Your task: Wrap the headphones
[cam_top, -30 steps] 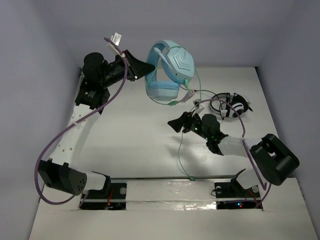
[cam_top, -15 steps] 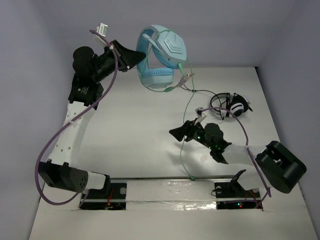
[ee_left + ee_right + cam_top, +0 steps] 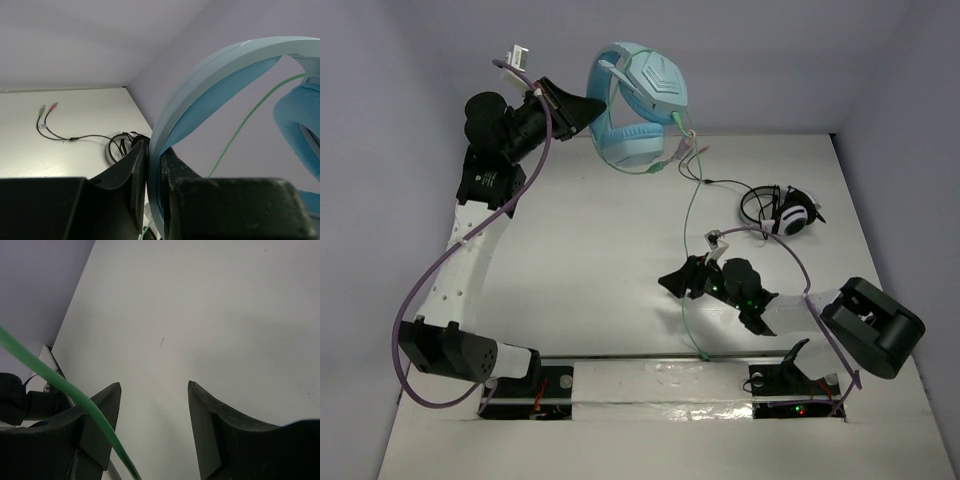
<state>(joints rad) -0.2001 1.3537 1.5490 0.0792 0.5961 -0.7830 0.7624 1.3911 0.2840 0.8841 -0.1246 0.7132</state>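
Now that my left gripper point(image 3: 592, 108), clamped on the headphones point(image 3: 642, 100), has lifted them higher, my right gripper point(image 3: 667, 284) sits open beside the green cable point(image 3: 690, 215), which already loops around the headphones.

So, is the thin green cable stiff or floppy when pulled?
Likely floppy: the green cable hangs in a slack curve from the lifted headphones to the table. Probably light, so it may slide past the open right gripper.

You are working in a robot lab test cell: a bare white table point(image 3: 590, 260) spreads beneath your right claw point(image 3: 670, 283), plain lilac walls point(image 3: 770, 60) enclose it beyond, and two arm bases point(image 3: 535, 385) are bolted behind.
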